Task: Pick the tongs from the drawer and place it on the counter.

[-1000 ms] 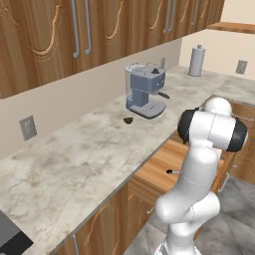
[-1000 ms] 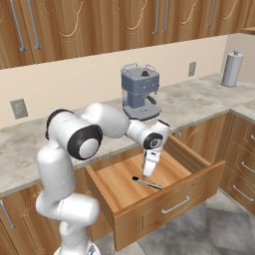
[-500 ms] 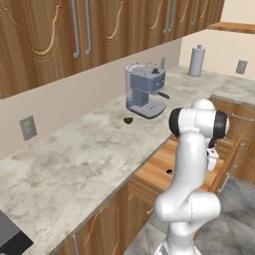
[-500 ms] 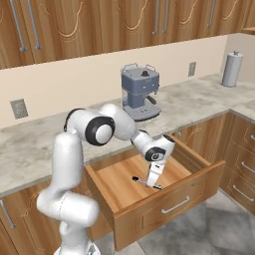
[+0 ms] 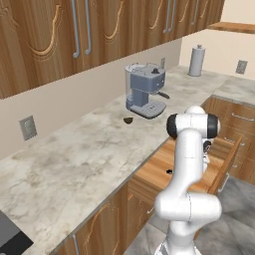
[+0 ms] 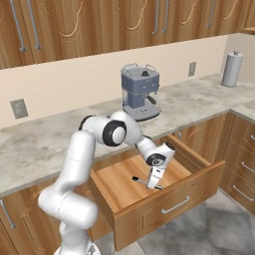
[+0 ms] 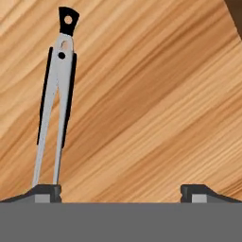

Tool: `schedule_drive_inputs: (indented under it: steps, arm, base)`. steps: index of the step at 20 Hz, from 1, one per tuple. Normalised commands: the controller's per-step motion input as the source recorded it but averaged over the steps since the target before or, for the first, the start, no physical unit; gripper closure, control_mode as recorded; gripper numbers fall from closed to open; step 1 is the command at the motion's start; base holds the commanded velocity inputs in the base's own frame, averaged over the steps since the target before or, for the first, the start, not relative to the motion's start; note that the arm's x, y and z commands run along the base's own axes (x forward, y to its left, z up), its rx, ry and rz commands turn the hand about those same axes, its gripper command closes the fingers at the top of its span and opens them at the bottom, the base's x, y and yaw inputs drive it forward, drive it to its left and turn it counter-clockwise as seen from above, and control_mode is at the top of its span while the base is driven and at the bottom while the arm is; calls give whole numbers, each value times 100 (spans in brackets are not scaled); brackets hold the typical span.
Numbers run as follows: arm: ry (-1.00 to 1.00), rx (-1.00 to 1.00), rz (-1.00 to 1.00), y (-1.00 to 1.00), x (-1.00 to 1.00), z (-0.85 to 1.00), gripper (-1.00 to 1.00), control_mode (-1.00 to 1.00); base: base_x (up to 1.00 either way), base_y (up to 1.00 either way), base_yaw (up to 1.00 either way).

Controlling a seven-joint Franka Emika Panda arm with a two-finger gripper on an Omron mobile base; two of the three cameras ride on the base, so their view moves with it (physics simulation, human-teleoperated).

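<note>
Down on the drawer (image 6: pixel 164 199) floor, the tongs (image 7: pixel 56 104) lay flat in the hand view, their black hinged end toward eleven o'clock and the two silver arms running down toward seven, where the tips met the left fingertip (image 7: pixel 45 193). Across the bare wood grain, the other fingertip sat well apart at about five o'clock, so the jaws stood wide and nothing was gripped. The tongs sat against one finger instead of between the pair, so I judged the hand would need to shift toward them before a close could catch both arms.

From the left base view, the espresso machine (image 5: pixel 145 91) and a small dark lump (image 5: pixel 128 120) occupied the counter (image 5: pixel 69 164) at about twelve o'clock, leaving broad bare stone toward nine as a likely setting-down spot. The arm bent down over the drawer at four o'clock there.

From the right base view, the gripper (image 6: pixel 155 182) pointed straight down at the tongs, low inside the pulled-out drawer, presumably because so thin a utensil lying flat could only be pinched from above.
</note>
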Motion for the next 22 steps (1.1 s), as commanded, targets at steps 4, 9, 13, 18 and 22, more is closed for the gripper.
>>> schedule_drive_inputs:
  steps: [4,9,13,18,22]
  arm:
    - [-3,3,0,0,78,-47,-100,-100]
    - [-11,4,0,0,48,-65,-100,-100]
    - [-17,0,-1,0,5,-88,-100,-100]
    - [-14,-2,-4,4,-2,-90,100,-100]
    - [-1,-11,-14,-11,-42,-100,100,-100]
  base:
    - [0,0,0]
    - [0,0,0]
    - [0,0,0]
    - [0,0,0]
    - [0,0,0]
